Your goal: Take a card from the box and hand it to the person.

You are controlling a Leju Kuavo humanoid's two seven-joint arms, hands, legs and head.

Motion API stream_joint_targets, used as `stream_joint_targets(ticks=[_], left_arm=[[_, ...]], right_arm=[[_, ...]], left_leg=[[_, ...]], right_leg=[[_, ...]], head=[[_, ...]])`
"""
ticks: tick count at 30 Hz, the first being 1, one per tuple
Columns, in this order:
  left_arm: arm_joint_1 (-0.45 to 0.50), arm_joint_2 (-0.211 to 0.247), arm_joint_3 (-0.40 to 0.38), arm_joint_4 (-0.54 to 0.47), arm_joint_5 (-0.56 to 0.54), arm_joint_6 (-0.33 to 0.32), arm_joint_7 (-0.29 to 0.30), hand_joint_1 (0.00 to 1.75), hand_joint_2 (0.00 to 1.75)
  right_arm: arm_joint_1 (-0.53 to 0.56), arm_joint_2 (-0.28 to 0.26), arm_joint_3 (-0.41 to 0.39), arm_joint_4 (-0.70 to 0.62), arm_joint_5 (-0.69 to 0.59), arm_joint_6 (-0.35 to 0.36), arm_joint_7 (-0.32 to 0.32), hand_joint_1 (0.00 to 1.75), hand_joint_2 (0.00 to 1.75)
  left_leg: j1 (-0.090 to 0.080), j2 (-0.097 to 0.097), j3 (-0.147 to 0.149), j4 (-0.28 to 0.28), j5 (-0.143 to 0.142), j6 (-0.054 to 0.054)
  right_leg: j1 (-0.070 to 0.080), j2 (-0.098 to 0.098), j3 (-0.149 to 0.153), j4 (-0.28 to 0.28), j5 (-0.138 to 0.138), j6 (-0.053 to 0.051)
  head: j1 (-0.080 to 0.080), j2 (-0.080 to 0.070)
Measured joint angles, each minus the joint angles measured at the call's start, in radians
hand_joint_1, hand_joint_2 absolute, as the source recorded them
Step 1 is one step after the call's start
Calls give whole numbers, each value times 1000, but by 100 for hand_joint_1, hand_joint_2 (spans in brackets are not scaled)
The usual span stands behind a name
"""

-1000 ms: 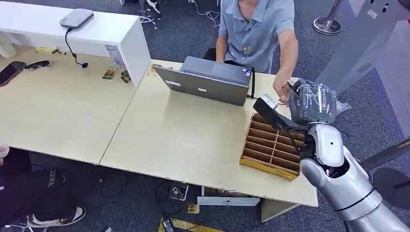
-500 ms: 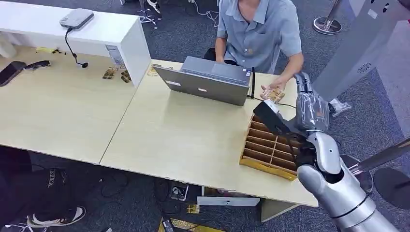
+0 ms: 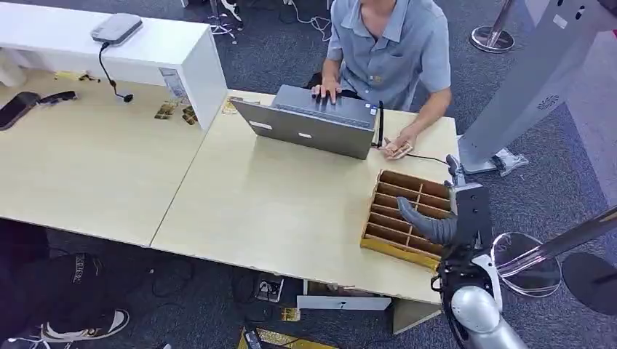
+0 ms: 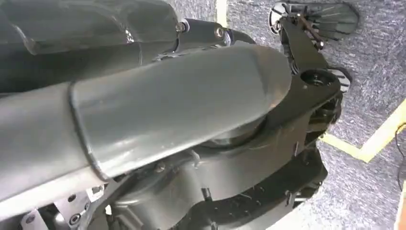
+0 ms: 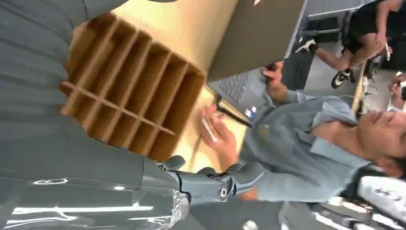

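The robot's right hand (image 3: 445, 218) is hovering over the right end of the compartmented cardboard box (image 3: 396, 215), fingers spread and holding nothing. The box is sitting by the right front corner of the light wooden desk (image 3: 276, 203). The card (image 3: 396, 150) is resting in the person's hand (image 3: 400, 145), near the desk's back edge just right of the grey laptop (image 3: 309, 123). The person's other hand is lying on the laptop keyboard. The left hand (image 4: 158, 110) is open.
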Motion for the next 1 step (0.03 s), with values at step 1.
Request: stream_joint_targets(ticks=[1], left_arm=[[0, -3, 3, 0, 0, 0, 0, 0, 0]], right_arm=[[13, 10, -6, 4, -29, -5, -16, 0, 175]], left_leg=[[0, 0, 0, 0, 0, 0]], right_leg=[[0, 0, 0, 0, 0, 0]], head=[[0, 0]])
